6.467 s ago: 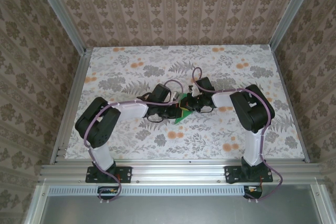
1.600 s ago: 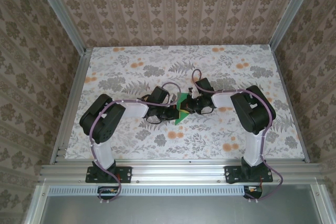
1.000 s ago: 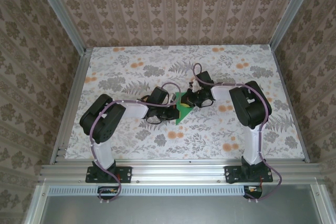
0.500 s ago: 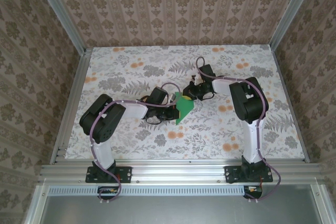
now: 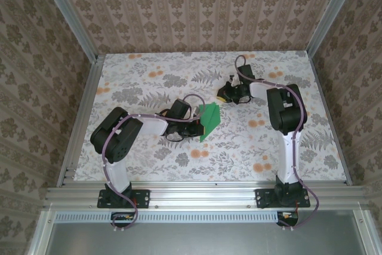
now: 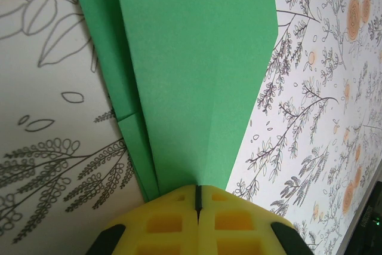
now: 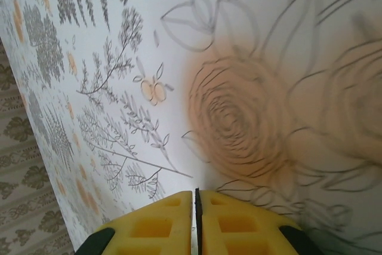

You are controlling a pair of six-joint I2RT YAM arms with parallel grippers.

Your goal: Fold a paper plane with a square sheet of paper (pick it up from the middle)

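In your left wrist view, the folded bright-green paper plane [image 6: 197, 76] ran off the top edge. Its near end was hidden inside the left gripper [image 6: 198, 192], which was clenched on it. Half a second before, the right gripper [image 5: 225, 94] was against the paper; it had since drawn off toward the far right, slightly open and empty. From above, the plane sat mid-way across the floral-patterned table [image 5: 137, 82], its long axis near-to-far and its narrow tip toward the arm bases.
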